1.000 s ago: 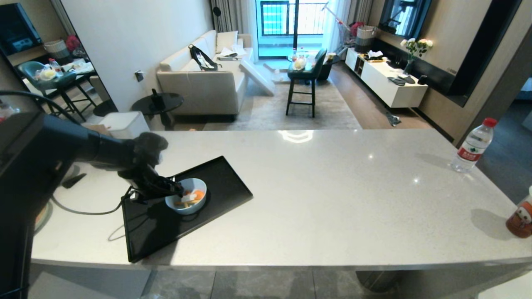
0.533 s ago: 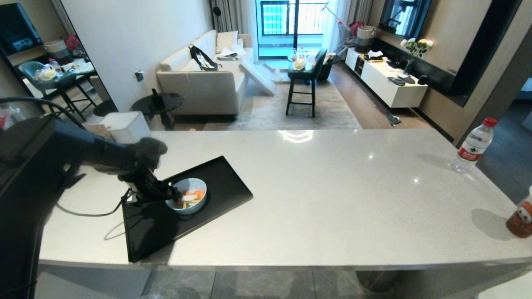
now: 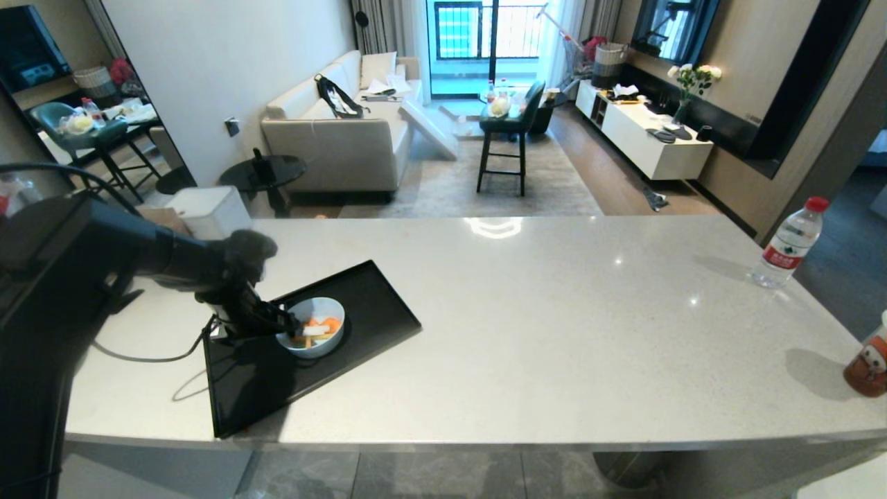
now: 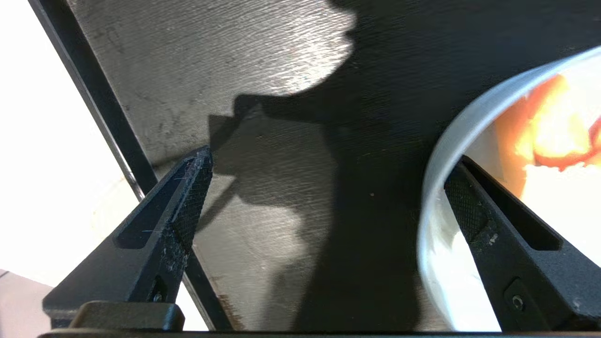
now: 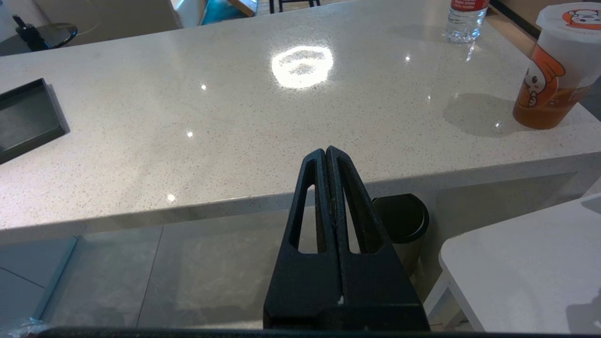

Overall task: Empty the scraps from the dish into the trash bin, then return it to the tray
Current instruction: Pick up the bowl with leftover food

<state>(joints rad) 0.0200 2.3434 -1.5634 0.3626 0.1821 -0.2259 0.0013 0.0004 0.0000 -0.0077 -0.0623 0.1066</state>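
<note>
My left claw (image 4: 328, 188) hangs spread wide across the dish's (image 3: 316, 328) nine-o'clock rim, one finger inside. Scraps (image 3: 315, 328) fill it on the tray (image 3: 374, 305); emptying remains, I judge.

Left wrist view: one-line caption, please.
Open left tool straddling the dish rim on the tray, scraps inside.

Our left hand (image 4: 324, 188) sits over the tray (image 3: 374, 291), one finger (image 4: 474, 211) inside the dish (image 3: 332, 343), the other finger (image 4: 188, 197) outside it. The scraps (image 3: 317, 329) lie in the dish just beyond that hand, and the tray lies on the tabletop (image 3: 554, 312).
</note>
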